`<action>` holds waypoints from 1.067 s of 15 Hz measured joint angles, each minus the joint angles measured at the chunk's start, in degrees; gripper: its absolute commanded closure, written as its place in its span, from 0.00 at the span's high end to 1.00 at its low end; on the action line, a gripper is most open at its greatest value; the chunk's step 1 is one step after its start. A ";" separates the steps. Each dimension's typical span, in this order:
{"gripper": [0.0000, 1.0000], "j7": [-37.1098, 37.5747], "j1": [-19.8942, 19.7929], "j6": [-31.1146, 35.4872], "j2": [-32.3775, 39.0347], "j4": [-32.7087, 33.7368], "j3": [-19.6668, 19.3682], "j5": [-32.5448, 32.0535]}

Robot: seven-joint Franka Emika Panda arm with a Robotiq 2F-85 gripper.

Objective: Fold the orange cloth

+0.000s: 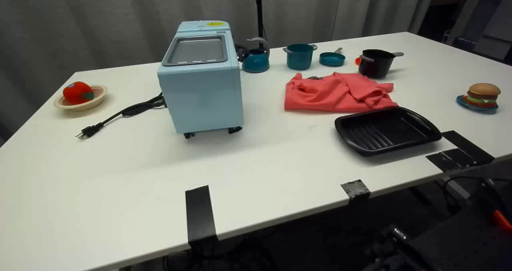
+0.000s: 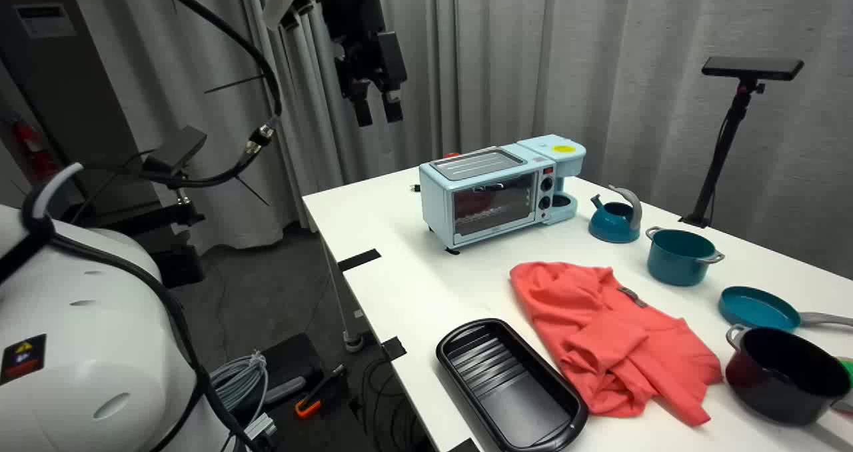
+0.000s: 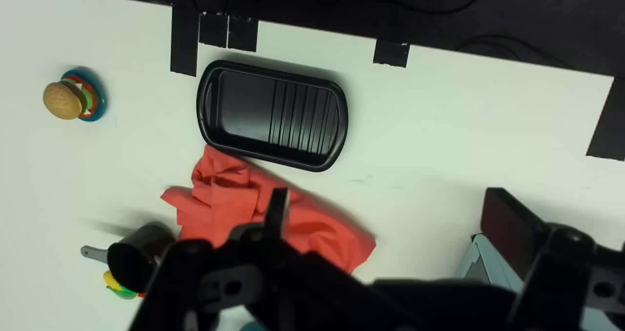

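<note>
The orange cloth [image 1: 330,95] lies wrinkled and bunched on the white table, with a small dark patch at one edge. It also shows in an exterior view [image 2: 593,325], one edge beside the black grill pan. In the wrist view the cloth [image 3: 312,218] is at lower left, partly hidden behind a finger and the gripper body. My gripper [image 2: 378,113] is high in the air, well above the table and apart from the cloth. In the wrist view the gripper [image 3: 388,204] has its fingers wide apart with nothing between them. The gripper is out of view in an exterior view.
The black grill pan [image 2: 510,385] lies beside the cloth, near the table's front edge. A light blue toaster oven [image 1: 202,91] stands at the cloth's other side. A teal pot [image 1: 300,57], teal pan [image 1: 332,59], dark pot [image 1: 376,63] and kettle [image 1: 256,61] stand behind. A toy burger [image 3: 73,96] sits off one side.
</note>
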 measured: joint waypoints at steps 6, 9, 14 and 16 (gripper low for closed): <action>1.00 0.00 0.00 0.01 0.02 0.01 0.01 0.00; 1.00 0.00 0.00 0.01 0.02 0.01 0.01 0.00; 1.00 -0.88 0.05 2.34 2.47 0.36 -1.99 -1.37; 1.00 -2.10 -0.01 5.18 5.53 1.06 -4.23 -2.37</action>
